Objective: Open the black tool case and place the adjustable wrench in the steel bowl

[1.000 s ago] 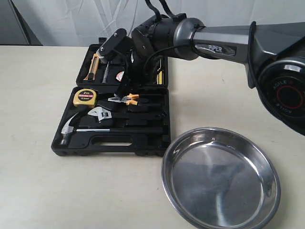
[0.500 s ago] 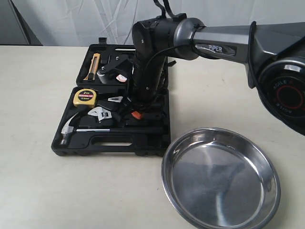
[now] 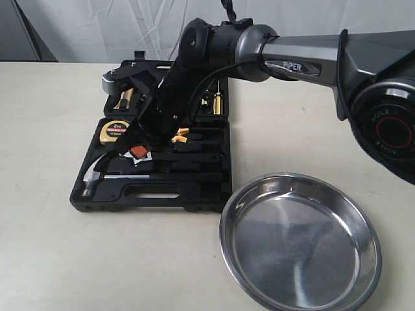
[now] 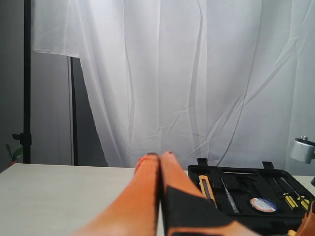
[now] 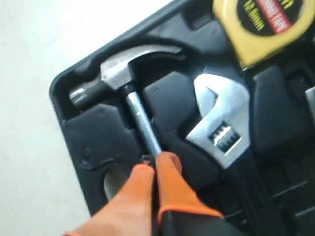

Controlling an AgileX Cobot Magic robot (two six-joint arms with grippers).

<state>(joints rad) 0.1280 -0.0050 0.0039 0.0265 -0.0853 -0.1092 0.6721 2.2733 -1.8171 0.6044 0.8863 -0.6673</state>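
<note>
The black tool case (image 3: 152, 194) is shown open, the adjustable wrench (image 5: 221, 128) seated in its recess; the right gripper (image 5: 155, 164), fingers pressed together on nothing, is poised at the hammer (image 5: 140, 123) shaft beside it; the fingers must next be spread over the wrench handle; the steel bowl (image 3: 305, 249) is set near the case.

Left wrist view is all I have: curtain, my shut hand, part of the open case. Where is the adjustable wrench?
Observer: The adjustable wrench lies in its recess in the black tool case, beside the hammer.
Operator: And the right hand?
Observer: The right hand is shut, tips down by the hammer's shaft, not gripping the wrench.
Operator: The bowl?
Observer: In the exterior view the steel bowl stands right of the case, nothing in it.
</note>
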